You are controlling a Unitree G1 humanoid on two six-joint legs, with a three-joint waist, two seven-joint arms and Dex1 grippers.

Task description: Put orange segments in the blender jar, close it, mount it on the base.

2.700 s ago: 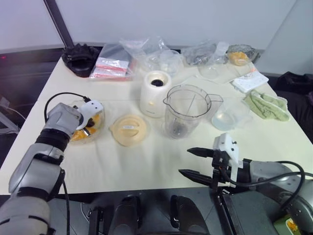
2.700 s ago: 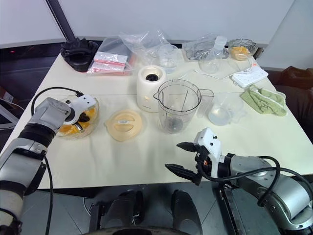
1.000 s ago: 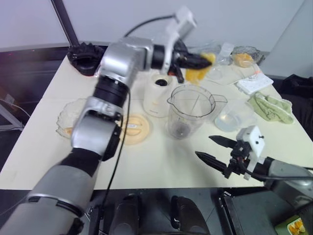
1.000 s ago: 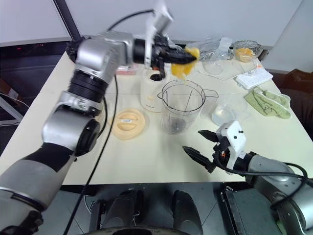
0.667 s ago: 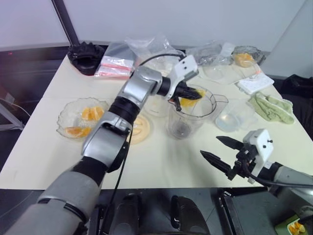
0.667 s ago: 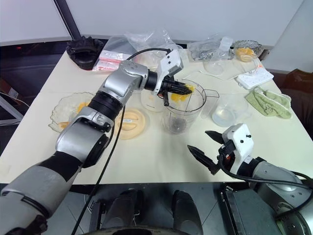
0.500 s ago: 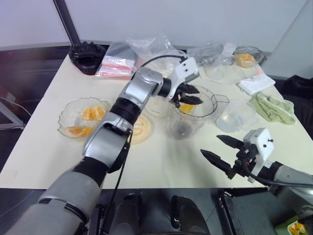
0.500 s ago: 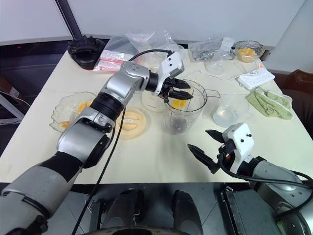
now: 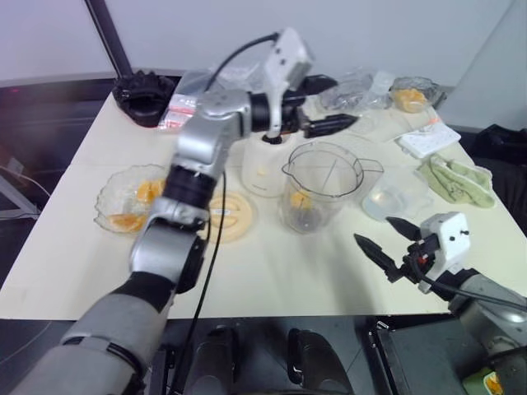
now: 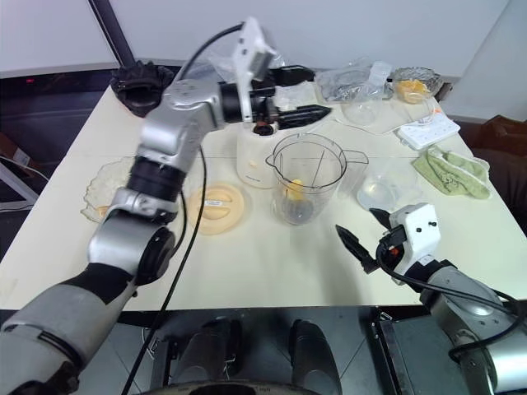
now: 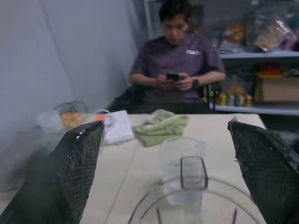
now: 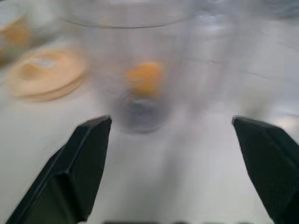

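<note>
Since half a second ago my left gripper (image 9: 325, 103) has lifted out of the blender jar (image 9: 319, 188) and now hangs spread and empty above its rim; the orange segment (image 9: 300, 200) it carried lies at the jar's bottom by the blade hub. One transfer is complete. More orange segments (image 9: 142, 197) wait in the glass bowl (image 9: 111, 191) near the desk's left edge. My right gripper (image 10: 365, 230), fingers spread, holds nothing near the front edge.
</note>
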